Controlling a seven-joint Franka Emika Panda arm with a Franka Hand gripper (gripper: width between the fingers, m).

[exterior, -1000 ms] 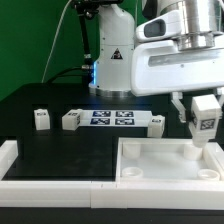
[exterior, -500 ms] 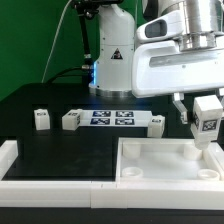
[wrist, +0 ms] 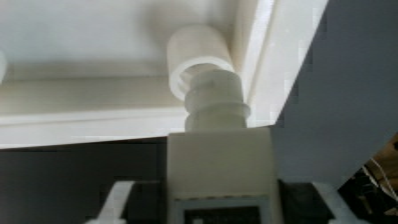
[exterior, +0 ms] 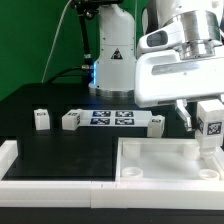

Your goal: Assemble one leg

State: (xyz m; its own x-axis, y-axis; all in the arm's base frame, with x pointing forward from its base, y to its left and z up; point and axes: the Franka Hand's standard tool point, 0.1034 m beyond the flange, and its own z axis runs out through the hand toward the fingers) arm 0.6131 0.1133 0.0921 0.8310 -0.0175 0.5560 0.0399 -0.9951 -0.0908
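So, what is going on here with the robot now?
The gripper is shut on one white leg and holds it upright over a corner of the tray-shaped part, on the exterior view's right. The wrist view shows the leg's end lined up with a round post there; whether it is seated is unclear. Three more legs stand on the black table near the marker board.

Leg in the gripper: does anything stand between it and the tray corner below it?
Nothing visible does. The gripper holds the leg upright over the corner of the tray on the exterior view's right. In the wrist view, its lower end is lined up with a round post on the tray.
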